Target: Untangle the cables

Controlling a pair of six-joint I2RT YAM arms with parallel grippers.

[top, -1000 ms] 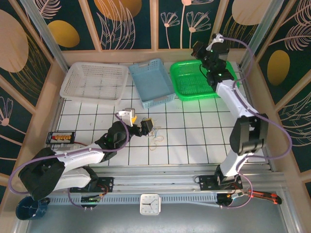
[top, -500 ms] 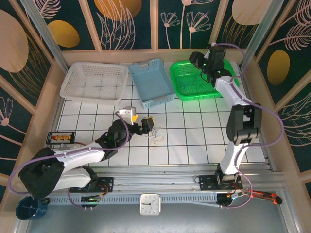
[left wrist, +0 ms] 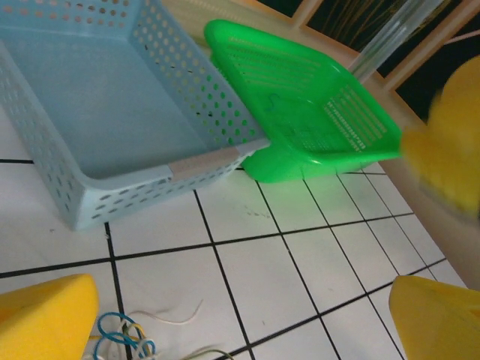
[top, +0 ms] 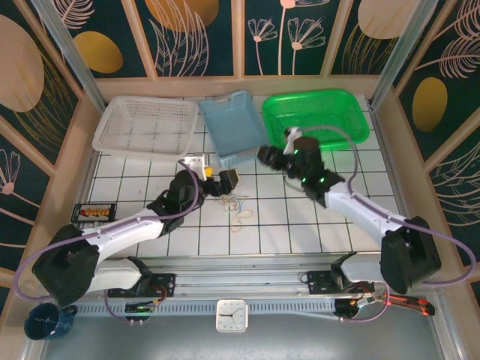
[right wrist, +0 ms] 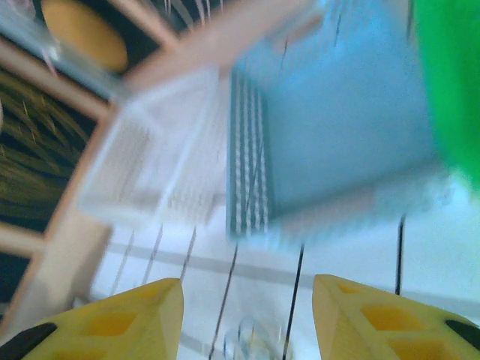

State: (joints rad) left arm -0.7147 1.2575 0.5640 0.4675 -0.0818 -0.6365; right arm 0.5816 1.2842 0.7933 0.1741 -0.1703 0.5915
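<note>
Blurred blue basket (right wrist: pixel 337 112), white basket (right wrist: pixel 150 161), hand (right wrist: pixel 246 304) parted, empty

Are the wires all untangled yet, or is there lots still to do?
Nothing looks finished yet: the thin blue, beige and white cables lie in one loopy bundle on the white tiled table. Nothing is in hand either. The left gripper is open close to the bundle, and the right gripper is open near the blue plastic basket. Still to do: grab the wires and pull them apart.

Your right gripper (top: pixel 267 157) has left the green perforated plastic basket (top: pixel 334 112), swung down beside the pale-blue plastic basket (top: pixel 232 126), and parted its jaws.
</note>
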